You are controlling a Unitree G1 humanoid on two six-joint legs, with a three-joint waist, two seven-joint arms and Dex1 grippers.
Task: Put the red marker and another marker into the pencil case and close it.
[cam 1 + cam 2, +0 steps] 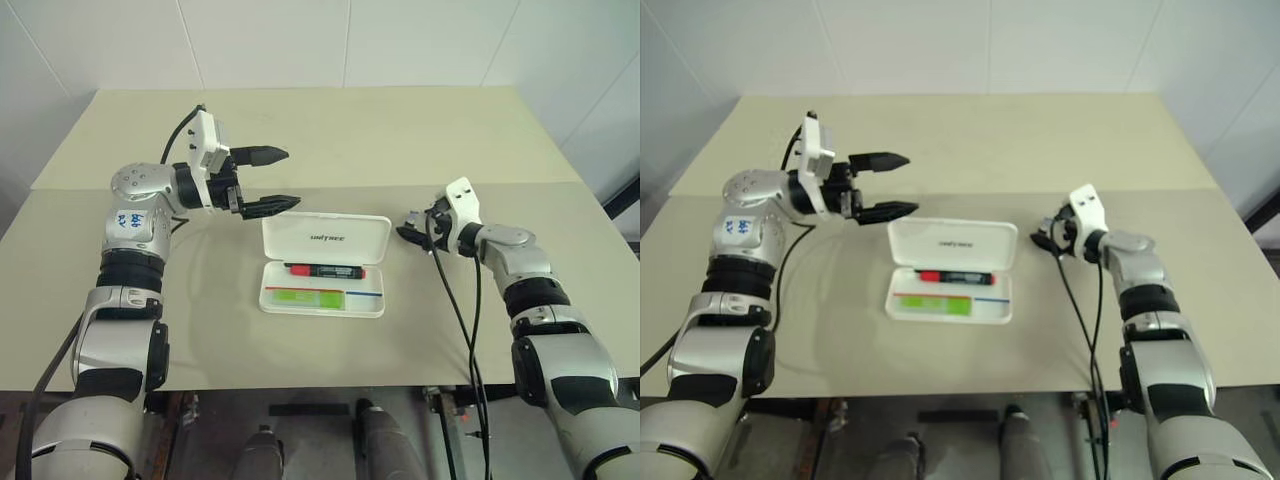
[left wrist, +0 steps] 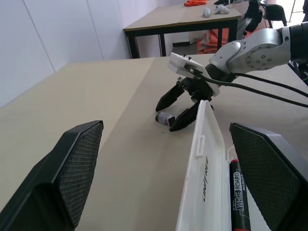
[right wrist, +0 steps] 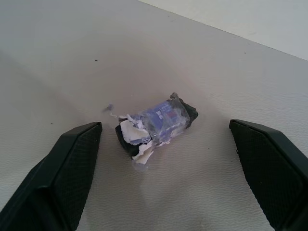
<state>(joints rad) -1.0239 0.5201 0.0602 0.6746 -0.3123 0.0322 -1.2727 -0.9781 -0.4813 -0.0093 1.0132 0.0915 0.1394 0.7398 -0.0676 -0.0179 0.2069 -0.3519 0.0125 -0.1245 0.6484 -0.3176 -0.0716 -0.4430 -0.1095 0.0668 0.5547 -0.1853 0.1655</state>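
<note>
Markers both lie inside the pencil case (image 1: 324,266) in the head views: the red marker (image 1: 324,270) along the far side of the tray with its long axis left to right, the light green marker (image 1: 308,296) parallel on the near side. The lid (image 1: 325,237) stands up at the far edge, so I judge that picking up the small wrapped object between my right jaws and then closing the case is what remains. My left gripper (image 1: 268,180) hangs just left of the lid's far-left corner, jaws spread wide and empty; my right gripper (image 1: 412,228) sits low just right of the lid, jaws also wide and empty. From the left wrist, the lid (image 2: 199,178) stands on edge between my jaws, nearer the right one. From the right wrist, a small crumpled wrapped scrap (image 3: 155,122) lies on the tabletop (image 3: 202,62) between my open jaws, untouched.
</note>
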